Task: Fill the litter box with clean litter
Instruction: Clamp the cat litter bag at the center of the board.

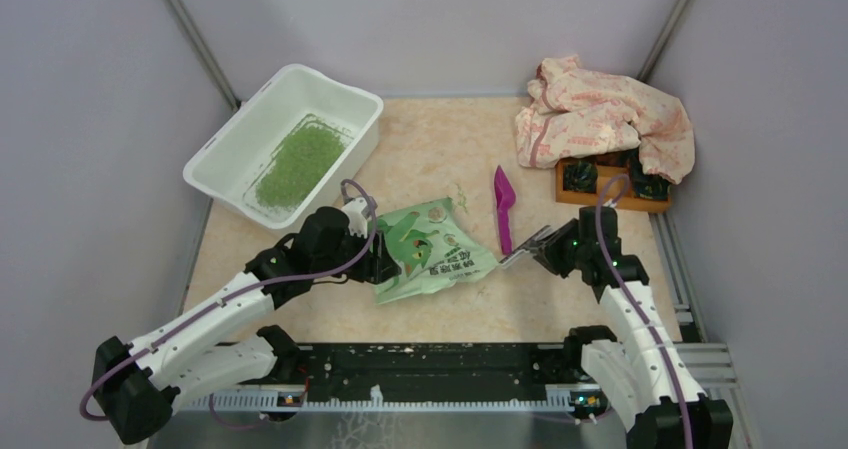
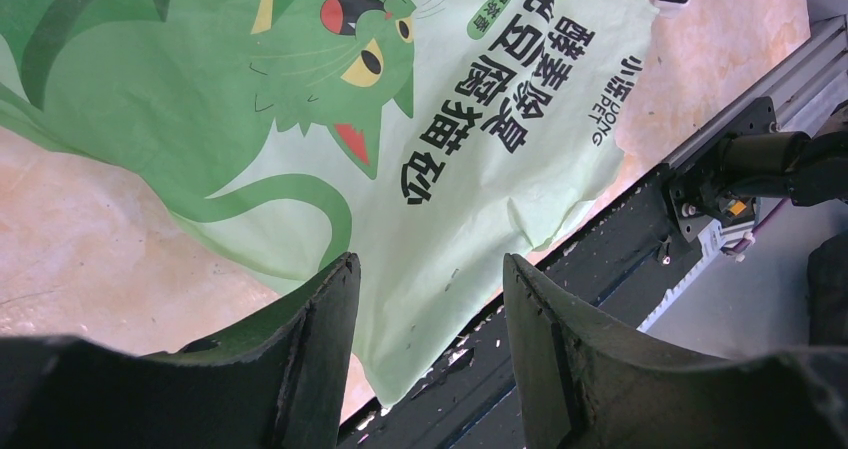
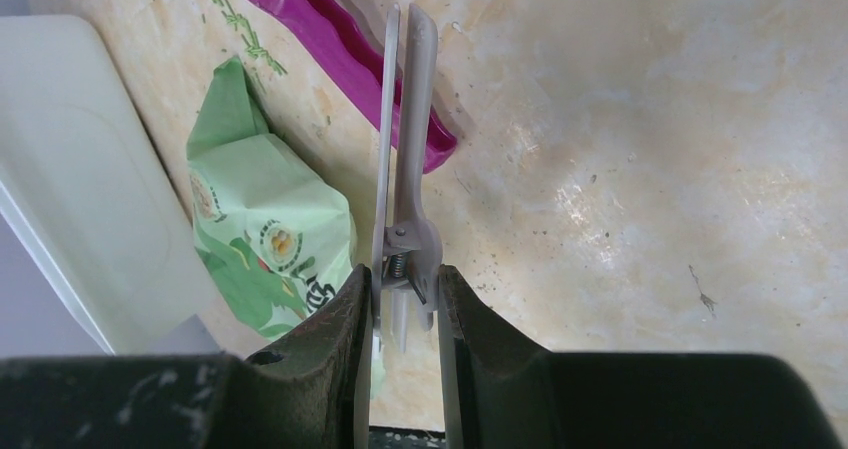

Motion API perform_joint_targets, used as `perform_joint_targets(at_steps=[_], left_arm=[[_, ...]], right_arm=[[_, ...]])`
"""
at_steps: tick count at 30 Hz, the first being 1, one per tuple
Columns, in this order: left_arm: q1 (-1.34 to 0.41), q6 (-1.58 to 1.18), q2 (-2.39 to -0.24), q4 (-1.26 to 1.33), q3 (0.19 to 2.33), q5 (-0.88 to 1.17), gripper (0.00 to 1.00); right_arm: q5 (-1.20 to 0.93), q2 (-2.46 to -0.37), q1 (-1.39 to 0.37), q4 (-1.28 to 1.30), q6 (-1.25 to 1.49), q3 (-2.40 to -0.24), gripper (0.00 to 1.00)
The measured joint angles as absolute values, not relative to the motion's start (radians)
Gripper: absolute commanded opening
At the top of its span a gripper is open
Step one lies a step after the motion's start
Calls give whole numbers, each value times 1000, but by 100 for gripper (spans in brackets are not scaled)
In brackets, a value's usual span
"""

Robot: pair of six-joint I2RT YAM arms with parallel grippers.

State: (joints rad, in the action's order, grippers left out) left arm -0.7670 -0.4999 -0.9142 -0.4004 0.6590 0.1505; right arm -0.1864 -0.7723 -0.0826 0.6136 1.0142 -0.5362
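Observation:
The white litter box stands at the back left; it also shows in the right wrist view. A patch of green clean litter lies in it. The light green printed bag lies flat mid-table. My left gripper is open at the bag's left edge; in the left wrist view the bag lies between and beyond the spread fingers. My right gripper is shut on a grey spring clip, held just right of the bag.
A purple scoop lies on the table beside the clip's tip, also in the right wrist view. An orange compartment tray sits at the back right under a crumpled cloth. A black rail runs along the near edge.

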Motion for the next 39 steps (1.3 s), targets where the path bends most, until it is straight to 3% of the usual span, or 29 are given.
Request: perform_joint_targets(at_steps=[39], left_arm=[[-767,-500,-914,-400,658,151,61]], right_arm=[[-122,-834,-274,486,1139,-513,0]])
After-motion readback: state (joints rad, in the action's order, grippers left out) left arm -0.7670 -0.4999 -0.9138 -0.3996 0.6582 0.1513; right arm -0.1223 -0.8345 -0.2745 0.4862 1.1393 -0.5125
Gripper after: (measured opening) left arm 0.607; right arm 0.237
